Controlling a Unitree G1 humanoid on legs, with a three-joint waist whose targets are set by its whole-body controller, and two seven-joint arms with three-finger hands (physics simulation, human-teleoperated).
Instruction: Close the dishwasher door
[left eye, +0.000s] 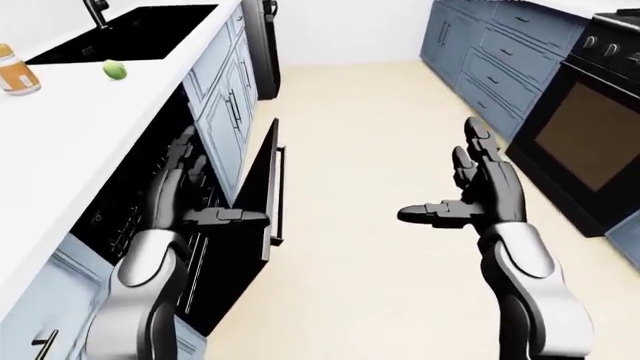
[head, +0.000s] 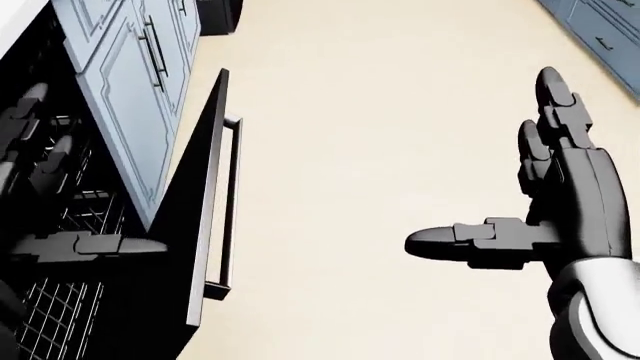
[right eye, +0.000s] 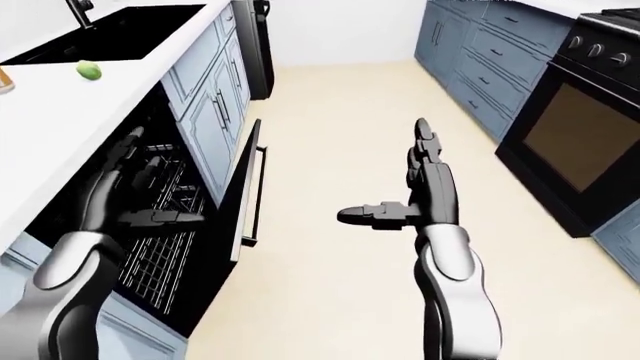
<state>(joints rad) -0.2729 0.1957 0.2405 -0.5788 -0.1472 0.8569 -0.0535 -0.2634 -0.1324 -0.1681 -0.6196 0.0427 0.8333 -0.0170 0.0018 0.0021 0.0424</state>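
Observation:
The black dishwasher door stands partly raised, tilted out from the cabinet run at the left, with its bar handle facing the floor side. My left hand is open with its fingers spread. It sits on the inner side of the door, over the wire rack, and its thumb points toward the door's inner face. My right hand is open over the bare floor, well right of the door, holding nothing.
A white counter with a black sink, an orange bottle and a green fruit runs along the left. Blue cabinets and a black oven line the right. Beige floor lies between.

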